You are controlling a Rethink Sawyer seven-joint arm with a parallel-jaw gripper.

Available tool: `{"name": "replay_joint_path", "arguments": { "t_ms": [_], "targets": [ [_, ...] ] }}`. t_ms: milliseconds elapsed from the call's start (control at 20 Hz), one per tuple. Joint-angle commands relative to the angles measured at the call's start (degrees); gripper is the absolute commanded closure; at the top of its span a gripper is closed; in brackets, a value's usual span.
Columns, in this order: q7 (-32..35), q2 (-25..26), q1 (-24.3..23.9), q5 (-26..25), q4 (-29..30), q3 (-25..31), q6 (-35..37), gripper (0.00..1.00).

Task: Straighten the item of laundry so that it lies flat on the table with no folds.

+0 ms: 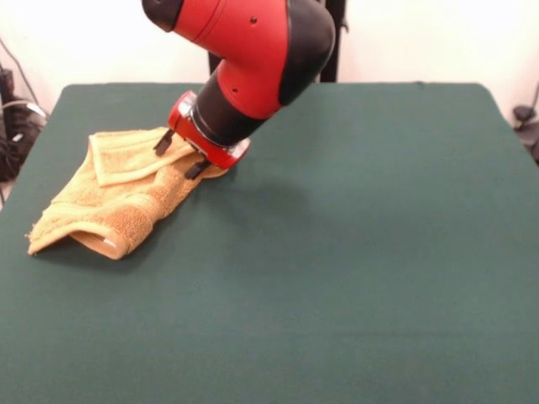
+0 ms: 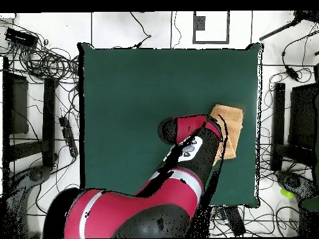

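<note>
The orange-tan towel (image 1: 109, 198) lies crumpled and folded over itself near the left edge of the green table (image 1: 354, 252) in the front view. One banded end is turned up on top. My gripper (image 1: 181, 156) is tilted and open, its two black fingers (image 1: 164, 141) spread just over the towel's right-hand part and holding nothing. In the overhead view the towel (image 2: 229, 121) shows near the right edge of the table (image 2: 137, 93), partly covered by my arm, which hides the fingers there.
Most of the green cloth to the right of the towel in the front view is bare. Cables and dark gear (image 1: 13, 126) lie off the table's left edge. In the overhead view, cables (image 2: 43, 59) and black stands (image 2: 283, 124) ring the table.
</note>
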Motion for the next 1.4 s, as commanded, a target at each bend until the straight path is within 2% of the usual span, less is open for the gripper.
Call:
{"name": "replay_joint_path", "arguments": {
  "t_ms": [50, 300, 450, 800, 1050, 1250, 1350, 1400],
  "targets": [
    [7.6, 10.6, 2.9, 1.7, 6.5, 8.1, 5.5, 0.00],
    [7.4, 8.7, 3.3, 2.2, 9.3, 8.2, 5.1, 0.00],
    [6.3, 8.5, 3.2, 2.6, 9.5, 8.7, 6.9, 0.00],
    [8.1, 10.0, 2.5, 4.4, 8.4, 9.2, 7.7, 0.00],
    [6.3, 10.4, 1.9, 4.5, 8.5, 10.3, 9.2, 0.00],
    [8.1, 10.6, 2.0, 5.4, 9.3, 10.7, 7.0, 0.00],
    [9.6, 10.9, 3.5, 4.6, 9.1, 9.4, 5.0, 0.00],
    [8.6, 10.9, 3.3, 4.5, 8.9, 9.6, 6.3, 0.00]
  ]
}}
